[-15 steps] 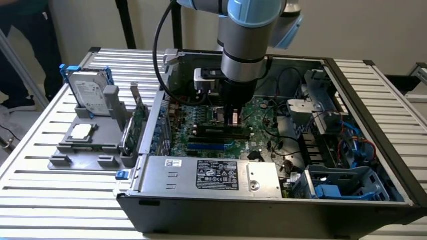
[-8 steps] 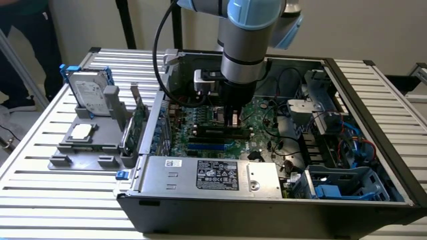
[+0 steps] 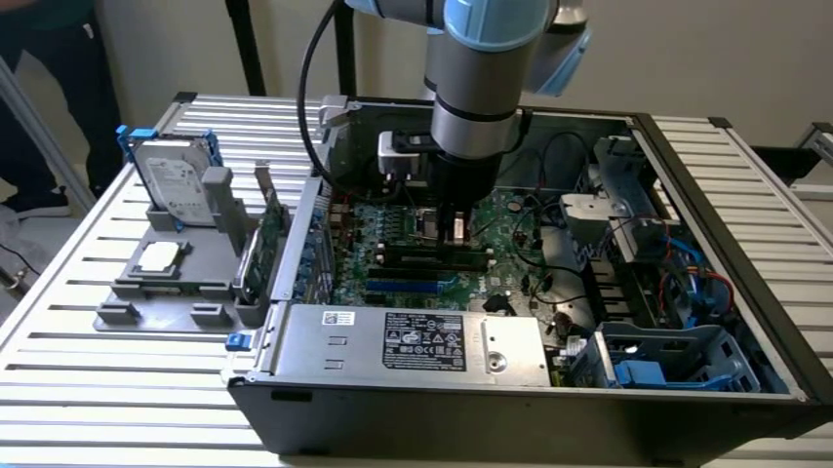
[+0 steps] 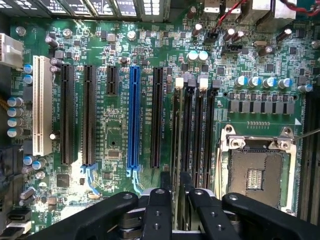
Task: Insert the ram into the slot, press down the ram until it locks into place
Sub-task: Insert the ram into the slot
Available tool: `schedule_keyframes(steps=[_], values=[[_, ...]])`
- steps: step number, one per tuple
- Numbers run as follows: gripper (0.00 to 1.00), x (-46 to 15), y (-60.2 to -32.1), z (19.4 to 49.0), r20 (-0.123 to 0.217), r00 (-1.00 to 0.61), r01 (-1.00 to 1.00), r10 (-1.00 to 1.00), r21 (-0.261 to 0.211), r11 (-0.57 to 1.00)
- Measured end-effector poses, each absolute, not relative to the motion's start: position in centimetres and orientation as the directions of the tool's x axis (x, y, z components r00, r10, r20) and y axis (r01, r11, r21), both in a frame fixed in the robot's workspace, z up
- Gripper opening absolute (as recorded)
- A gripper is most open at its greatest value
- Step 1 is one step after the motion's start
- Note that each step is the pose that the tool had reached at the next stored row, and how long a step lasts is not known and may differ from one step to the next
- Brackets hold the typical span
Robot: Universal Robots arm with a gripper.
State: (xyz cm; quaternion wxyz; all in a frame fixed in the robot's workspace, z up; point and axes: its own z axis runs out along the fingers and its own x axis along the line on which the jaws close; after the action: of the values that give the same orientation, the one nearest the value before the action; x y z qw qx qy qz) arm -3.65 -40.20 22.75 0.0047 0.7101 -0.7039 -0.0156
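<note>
Open PC case [image 3: 430, 409] sits on a slatted table [image 3: 78, 390], green motherboard [image 4: 150, 45] inside. Robot arm [image 3: 475, 88] reaches straight down into the case. Gripper [image 4: 174, 187] hovers right over the black memory slots [image 4: 207, 130], beside the square silver processor socket [image 4: 257, 172]. Fingers [image 4: 156, 200] are nearly shut, just starting to open around the ram. The ram [image 4: 180, 135] stands on edge in its slot [image 4: 176, 142], running up from between the fingertips. Blue socket [image 4: 133, 117] lies well apart.
</note>
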Motion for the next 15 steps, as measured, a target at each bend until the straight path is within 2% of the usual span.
schedule_keyframes(steps=[6,7,8,15], values=[[0.22,-3.7,-40.2,24.8,-0.016,0.009,-1.0,-1.0,0.029,-0.009],[0.2,-3.7,-40.2,24.8,-0.016,0.009,-1.0,-1.0,0.029,-0.009],[0.13,-3.7,-40.2,24.8,-0.016,0.009,-1.0,-1.0,0.029,-0.009],[0.11,-3.7,-40.2,24.8,-0.016,0.009,-1.0,-1.0,0.029,-0.009]])
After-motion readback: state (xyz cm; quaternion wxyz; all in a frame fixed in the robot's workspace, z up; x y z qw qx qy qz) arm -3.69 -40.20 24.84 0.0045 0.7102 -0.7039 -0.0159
